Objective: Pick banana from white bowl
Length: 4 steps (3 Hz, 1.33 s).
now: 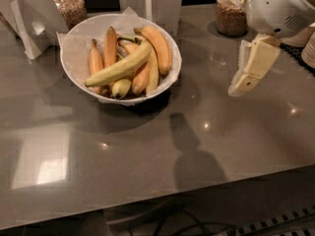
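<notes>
The white bowl [74, 38] stands on the grey counter at the upper left, lined with thin white paper. In it lie several bananas. The banana [120, 67] is the longest one, pale greenish-yellow, lying slantwise across the top of the shorter orange-yellow ones. A small stubby greenish banana [119, 88] lies at the bowl's front. My gripper [246, 73] hangs above the counter to the right of the bowl, well apart from it, its cream fingers pointing down and left. It holds nothing.
A glass jar of brown grains [69, 6] stands behind the bowl at the left, another jar [230, 14] at the back right. White folded card stands [27, 26] are at the far left and behind the bowl. The counter's front edge runs along the bottom.
</notes>
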Motion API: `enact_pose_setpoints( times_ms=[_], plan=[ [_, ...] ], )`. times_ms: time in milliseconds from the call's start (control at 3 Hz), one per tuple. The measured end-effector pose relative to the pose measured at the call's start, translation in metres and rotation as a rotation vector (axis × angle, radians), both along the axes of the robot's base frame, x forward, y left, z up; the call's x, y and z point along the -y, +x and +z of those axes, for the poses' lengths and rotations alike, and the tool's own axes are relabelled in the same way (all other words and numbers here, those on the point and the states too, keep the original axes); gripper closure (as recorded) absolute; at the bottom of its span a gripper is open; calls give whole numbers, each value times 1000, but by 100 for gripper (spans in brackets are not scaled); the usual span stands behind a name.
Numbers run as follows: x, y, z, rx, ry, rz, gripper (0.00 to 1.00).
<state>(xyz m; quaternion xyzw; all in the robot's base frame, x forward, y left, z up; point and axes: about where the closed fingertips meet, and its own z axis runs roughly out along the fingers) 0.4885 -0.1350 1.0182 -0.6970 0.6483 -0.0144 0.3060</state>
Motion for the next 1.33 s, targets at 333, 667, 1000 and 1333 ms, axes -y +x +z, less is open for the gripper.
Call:
enact_pose_setpoints(
  times_ms=[333,667,1000,1333],
  plan=[
    [-44,20,8,49,78,217,0],
    [-88,32,6,81,99,406,0],
    [-89,32,6,81,99,407,0],
    [-94,36,2,93,89,428,0]
  ],
)
